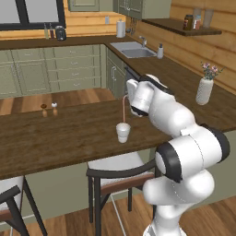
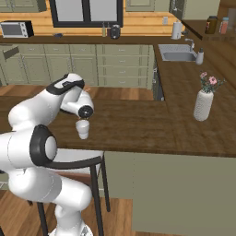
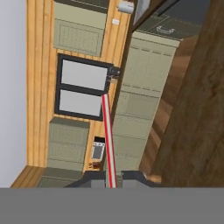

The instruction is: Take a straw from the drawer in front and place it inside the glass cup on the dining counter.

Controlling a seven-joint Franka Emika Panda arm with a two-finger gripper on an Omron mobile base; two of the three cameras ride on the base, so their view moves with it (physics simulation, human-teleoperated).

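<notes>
A thin red straw (image 1: 123,110) hangs upright over the dining counter (image 1: 55,133), with my gripper (image 1: 126,98) shut on its upper end. Its lower end comes down to the rim of the small whitish glass cup (image 1: 122,132), which stands on the counter directly below; I cannot tell whether the tip is inside. In the right base view the hand sits just above the cup (image 2: 83,128). In the hand view the straw (image 3: 108,140) runs up from between the two dark fingertips (image 3: 94,178) of the gripper (image 3: 111,179). Drawers are in view along the back wall.
A white flower vase (image 1: 204,90) stands on the worktop to the right. Two small shakers (image 1: 48,108) sit at the counter's far edge on the left. A dark-framed chair (image 1: 115,177) is tucked under the counter's near edge, close to my base.
</notes>
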